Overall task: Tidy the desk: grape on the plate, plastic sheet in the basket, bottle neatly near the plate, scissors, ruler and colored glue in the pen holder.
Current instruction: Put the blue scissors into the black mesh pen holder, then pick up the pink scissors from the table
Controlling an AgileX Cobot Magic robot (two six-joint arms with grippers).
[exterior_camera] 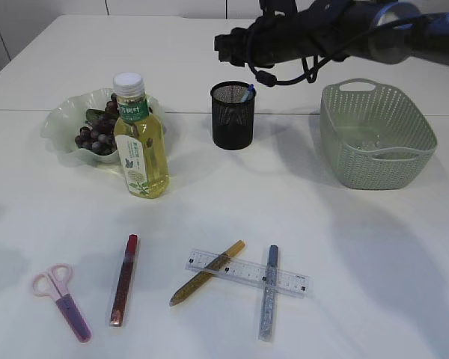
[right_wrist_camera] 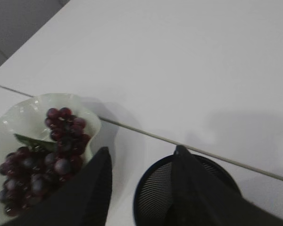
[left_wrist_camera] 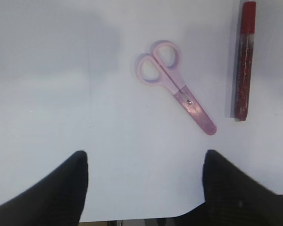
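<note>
Dark grapes (exterior_camera: 97,133) lie on the pale green plate (exterior_camera: 60,120), and the yellow-liquid bottle (exterior_camera: 140,142) stands upright just right of it. A blue glue tip (exterior_camera: 247,91) sticks out of the black mesh pen holder (exterior_camera: 233,116). Pink scissors (exterior_camera: 61,298), red glue (exterior_camera: 124,278), yellow glue (exterior_camera: 207,272), a clear ruler (exterior_camera: 247,272) and a grey-blue glue (exterior_camera: 269,292) lie along the front. My right gripper (right_wrist_camera: 141,149) hangs open and empty above the pen holder (right_wrist_camera: 158,188). My left gripper (left_wrist_camera: 145,152) is open over bare table, short of the scissors (left_wrist_camera: 172,82).
The green basket (exterior_camera: 378,134) stands at the right; a faint clear glint shows on its floor. The grey-blue glue lies across the ruler. The table's front edge runs just below my left fingers (left_wrist_camera: 61,188). My right arm (exterior_camera: 344,30) spans the back right.
</note>
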